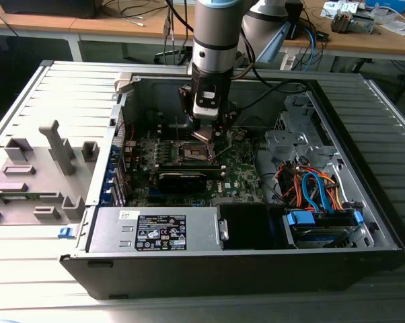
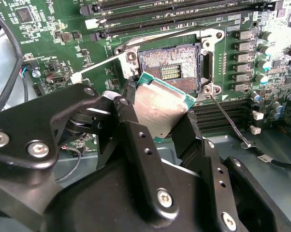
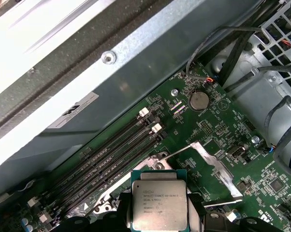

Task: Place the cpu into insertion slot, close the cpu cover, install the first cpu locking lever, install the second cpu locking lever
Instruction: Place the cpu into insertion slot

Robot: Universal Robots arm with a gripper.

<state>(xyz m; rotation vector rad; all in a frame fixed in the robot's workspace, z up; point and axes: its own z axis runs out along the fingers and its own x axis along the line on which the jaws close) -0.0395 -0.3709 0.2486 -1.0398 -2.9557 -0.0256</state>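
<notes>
Cpu (image 2: pixel 161 107) pinched by opposite edges in your tool (image 2: pixel 159 116), tilted, hovering just short of insertion slot (image 2: pixel 170 67); slot's pin field bare, straight ahead of tool tip; you have not seated chip yet.

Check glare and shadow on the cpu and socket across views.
Second wrist view: soft sheen on the cpu, insertion slot evenly lit. First wrist view: surface outside the case washed out white, cpu top glare-free. Exterior view: case interior darker than the grey table.
</notes>
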